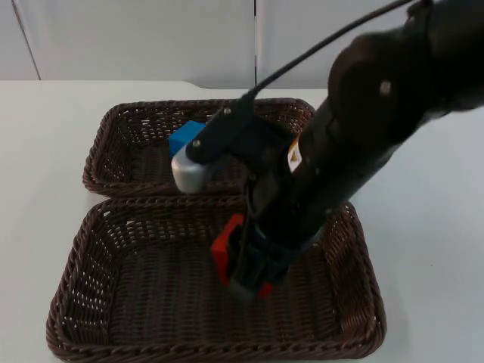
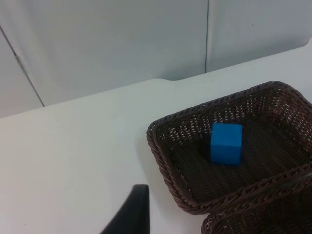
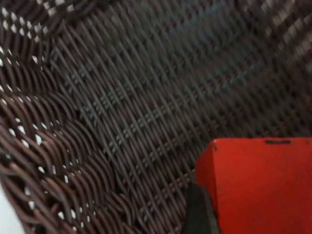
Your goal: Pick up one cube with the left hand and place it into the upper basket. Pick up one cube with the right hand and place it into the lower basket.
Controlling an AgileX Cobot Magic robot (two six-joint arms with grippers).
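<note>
The near, lower dark brown woven wicker basket (image 1: 83, 302) sits on the white counter (image 1: 431, 227), its far rim touching the near rim of the upper basket. Over its middle, slightly right of centre, the right claw (image 1: 240, 274) reaches down from the black right arm (image 1: 363, 128), which crosses in from the far right. The claw is clamped on a red cube (image 1: 224, 249): the cube sits between the fingers at the claw's left side, its red faces showing on both sides of the dark fingers. In the right wrist view the red cube (image 3: 261, 185) lies right against the black fingertip (image 3: 197, 214), with the woven floor of the lower basket (image 3: 122, 107) close beneath it; I cannot tell whether the cube touches the weave or hangs just above it.

Beyond, the upper dark brown woven wicker basket (image 1: 113, 144) holds a blue cube (image 1: 186, 138) on its floor, near the centre and towards the far side, partly covered by the right arm's grey-white housing. The left wrist view shows the same blue cube (image 2: 226, 143) upright inside the upper basket (image 2: 163, 161), apart from its walls. The left claw's black fingertip (image 2: 130, 214) hangs over bare counter (image 2: 73, 156) left of that basket, well apart from the blue cube; I cannot tell how wide the left claw stands. The grey partition wall (image 1: 151, 38) closes the far edge.
</note>
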